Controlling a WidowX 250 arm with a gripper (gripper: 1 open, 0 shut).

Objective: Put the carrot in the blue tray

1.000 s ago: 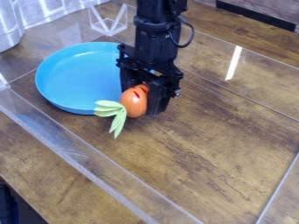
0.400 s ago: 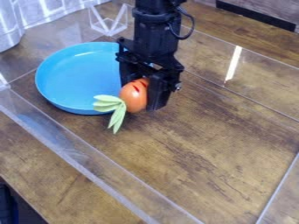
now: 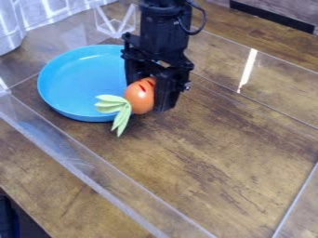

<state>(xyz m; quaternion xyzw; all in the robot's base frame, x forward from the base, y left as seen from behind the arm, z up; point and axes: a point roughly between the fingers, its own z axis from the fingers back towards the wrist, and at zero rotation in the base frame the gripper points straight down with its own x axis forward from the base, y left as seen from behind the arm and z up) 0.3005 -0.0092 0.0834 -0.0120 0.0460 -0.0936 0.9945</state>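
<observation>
The orange carrot (image 3: pixel 139 96) hangs just above the wooden table, its pale green leaves (image 3: pixel 117 112) drooping to the left. My black gripper (image 3: pixel 151 93) points straight down and is shut on the carrot's orange body. The round blue tray (image 3: pixel 77 82) lies on the table to the left of the gripper; the leaves overlap its near right rim in this view. The carrot's far side is hidden between the fingers.
A raised clear plastic edge (image 3: pixel 74 149) runs diagonally across the table in front of the tray. Clear containers (image 3: pixel 118 19) stand behind the tray at the top left. Bare wood table (image 3: pixel 236 139) spreads to the right.
The gripper and the held carrot have shifted slightly up and to the left, toward the tray's rim. The grip has stayed shut.
</observation>
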